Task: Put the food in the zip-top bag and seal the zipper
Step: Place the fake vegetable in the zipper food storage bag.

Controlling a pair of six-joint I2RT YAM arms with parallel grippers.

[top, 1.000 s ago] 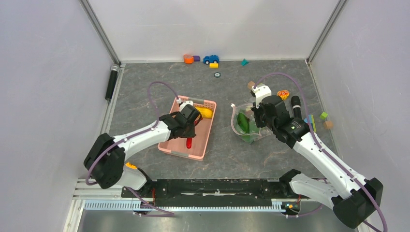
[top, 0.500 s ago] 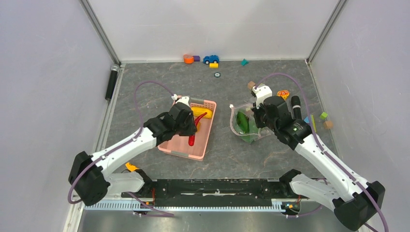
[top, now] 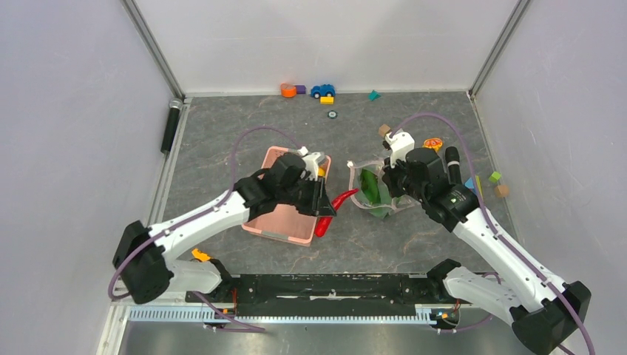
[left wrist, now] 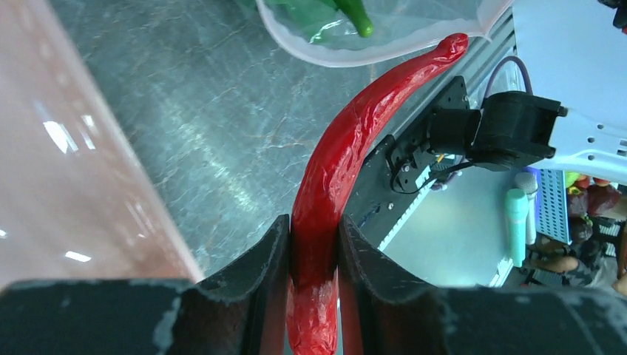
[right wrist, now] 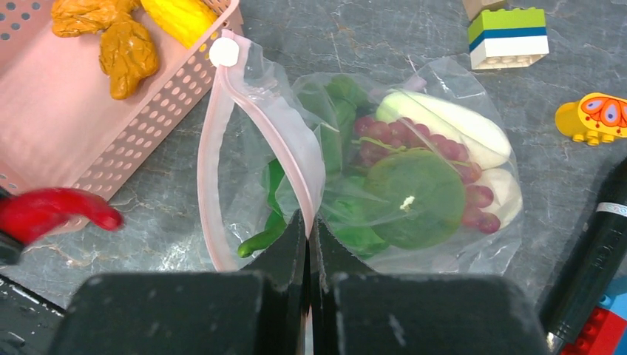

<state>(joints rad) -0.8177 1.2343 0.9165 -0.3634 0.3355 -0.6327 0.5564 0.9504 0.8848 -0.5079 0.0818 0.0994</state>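
no readable text or numbers anywhere tbh, nothing legible on the pink basket point(top: 285, 218), the zip-top bag point(right wrist: 244, 170), the green and white block point(right wrist: 509, 37), yellow toy point(right wrist: 595, 118) has just a painted pattern, no lettering

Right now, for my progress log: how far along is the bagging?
Done: bok choy and grapes lie inside the zip-top bag. In hand: the left claw grips the red chili near the bag's mouth; the right claw pinches its rim. Remaining: yellow and orange pieces in the pink basket, zipper unsealed.
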